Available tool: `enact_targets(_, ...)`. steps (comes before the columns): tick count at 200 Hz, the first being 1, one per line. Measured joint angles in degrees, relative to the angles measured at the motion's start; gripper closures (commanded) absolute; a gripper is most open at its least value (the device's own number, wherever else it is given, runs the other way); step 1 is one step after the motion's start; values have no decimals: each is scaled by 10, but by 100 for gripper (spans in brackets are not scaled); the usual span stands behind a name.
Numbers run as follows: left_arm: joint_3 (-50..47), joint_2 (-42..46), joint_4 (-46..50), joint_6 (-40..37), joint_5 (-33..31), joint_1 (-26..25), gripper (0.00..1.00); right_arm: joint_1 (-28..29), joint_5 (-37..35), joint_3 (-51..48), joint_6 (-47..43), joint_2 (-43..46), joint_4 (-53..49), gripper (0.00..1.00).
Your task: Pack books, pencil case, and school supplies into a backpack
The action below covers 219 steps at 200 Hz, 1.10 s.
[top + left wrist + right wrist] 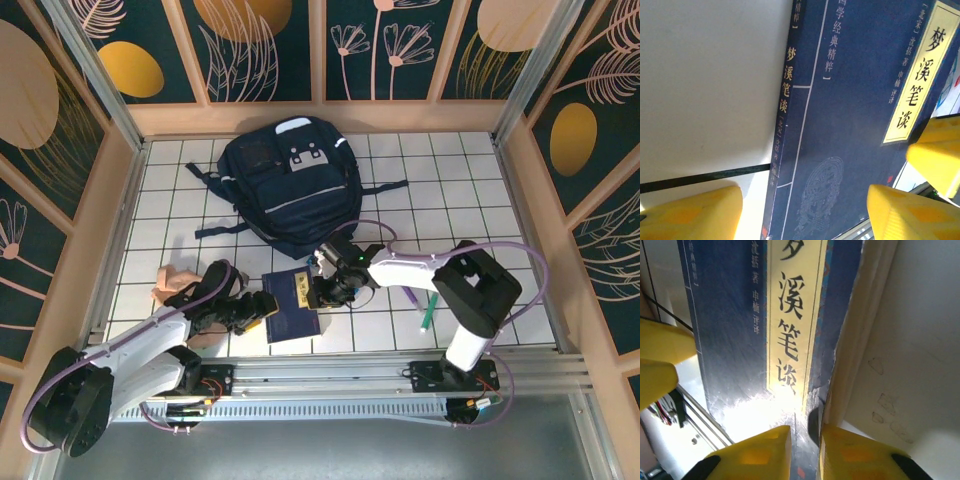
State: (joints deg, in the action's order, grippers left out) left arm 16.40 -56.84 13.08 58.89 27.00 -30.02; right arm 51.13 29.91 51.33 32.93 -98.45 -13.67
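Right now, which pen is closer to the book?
The purple pen; it lies left of the green pen, on the side toward the book.

Dark teal wall panels, printed with gold ovals and pale pink plant outlines, stood on three sides in a light wooden frame. The floor was a brightly lit white tiled grid with dark lines. A grey metal rail ran along its near edge.

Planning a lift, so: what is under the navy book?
The book rests on the white tiled table, with bare tile showing beside its spine. Anything directly beneath it is covered by the book itself.
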Motion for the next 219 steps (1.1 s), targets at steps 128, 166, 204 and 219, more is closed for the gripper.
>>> enact_targets(128, -2, -22, -26, 28, 14, 1, 42, -23, 59, 11, -6, -34, 6, 99)
enact_targets(166, -9, -35, -64, 43, 29, 1, 54, -41, 95, 11, -21, -45, 5, 99)
enact_targets(204, -19, -9, -107, 61, 78, -6, 64, -61, 117, 18, -38, -53, -13, 97)
enact_targets(219, -18, 1, -162, 72, 103, -12, 66, -60, 134, 19, -41, -59, -4, 97)
